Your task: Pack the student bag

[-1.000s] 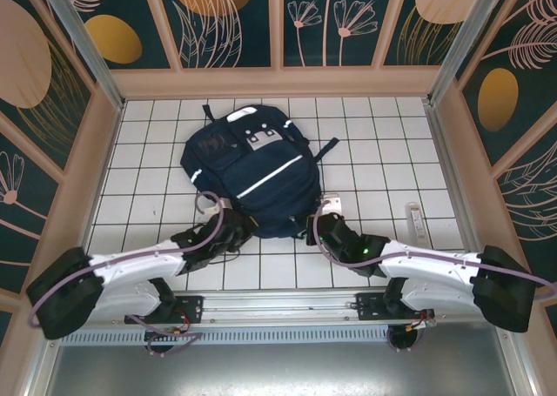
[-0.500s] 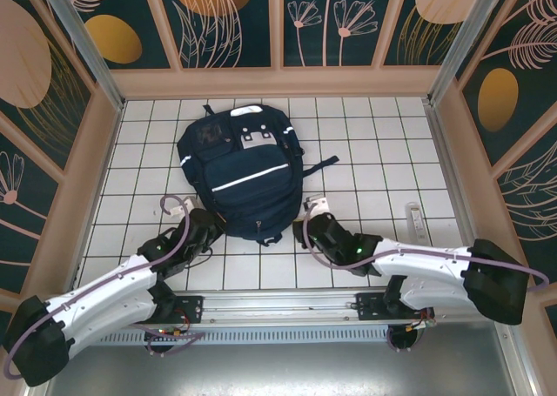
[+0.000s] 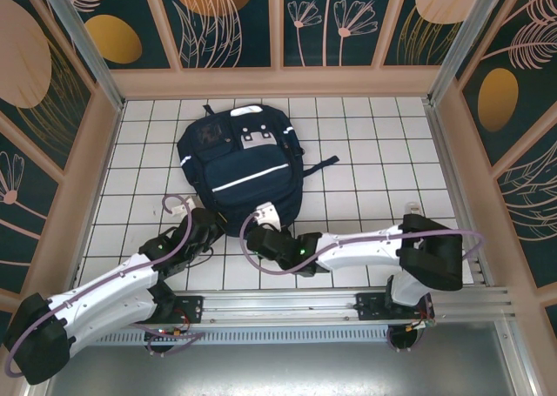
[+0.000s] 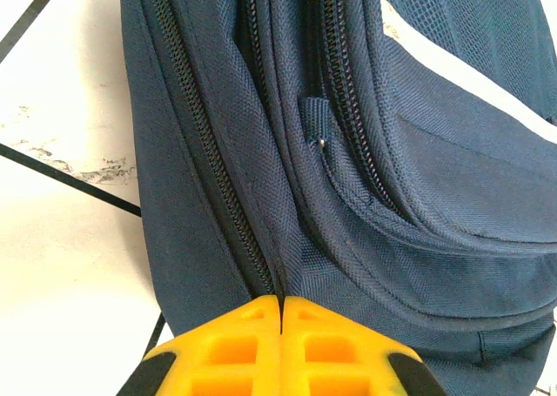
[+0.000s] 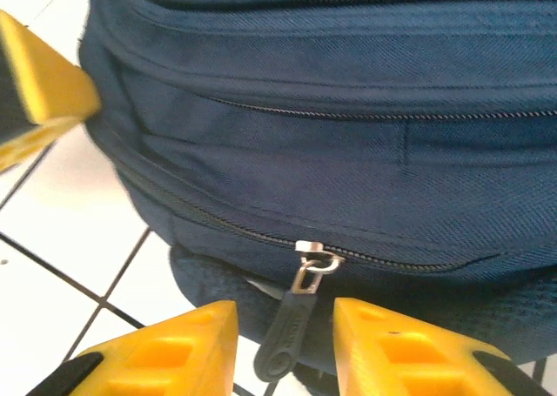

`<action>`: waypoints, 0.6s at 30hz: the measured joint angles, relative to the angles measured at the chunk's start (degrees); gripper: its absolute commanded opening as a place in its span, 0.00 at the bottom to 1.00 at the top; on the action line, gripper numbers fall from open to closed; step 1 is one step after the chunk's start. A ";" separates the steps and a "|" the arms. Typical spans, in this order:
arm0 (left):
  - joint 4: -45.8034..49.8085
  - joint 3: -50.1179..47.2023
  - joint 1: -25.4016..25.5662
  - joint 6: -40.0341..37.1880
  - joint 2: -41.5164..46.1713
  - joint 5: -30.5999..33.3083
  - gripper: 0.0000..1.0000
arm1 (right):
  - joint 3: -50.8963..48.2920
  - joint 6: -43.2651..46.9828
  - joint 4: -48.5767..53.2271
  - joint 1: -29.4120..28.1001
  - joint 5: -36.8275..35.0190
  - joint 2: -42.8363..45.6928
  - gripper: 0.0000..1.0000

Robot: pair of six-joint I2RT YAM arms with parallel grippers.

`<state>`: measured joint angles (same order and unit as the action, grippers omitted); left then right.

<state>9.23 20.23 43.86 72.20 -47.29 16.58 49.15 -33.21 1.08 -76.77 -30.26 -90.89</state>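
Your bag lies flat on the tiled table. Your left gripper is closed at the bag's bottom edge. Your right gripper stands parted, with the zipper pull between its fingers.

Bag: navy, white diagonal stripe, grey-white patches.
Zip pull: silver ring, black tab.
Left fingers, right fingers: yellow.
Table: white tiles, dark grid.
Walls: teal, orange floral print.
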 measured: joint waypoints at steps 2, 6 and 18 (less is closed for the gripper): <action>0.00 0.00 0.00 0.00 0.00 0.00 0.00 | 0.96 -1.27 1.92 0.07 -0.81 -1.16 0.35; -0.04 0.00 0.00 0.00 0.00 -0.04 0.00 | 1.95 -2.89 4.04 0.07 -1.44 -2.75 0.35; 0.66 0.00 0.00 0.00 1.18 0.37 0.00 | 4.26 -4.90 6.47 0.17 -4.22 -5.03 0.00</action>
<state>9.89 20.23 43.86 72.20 -46.11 16.95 53.41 -38.11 7.55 -76.60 -34.48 -95.92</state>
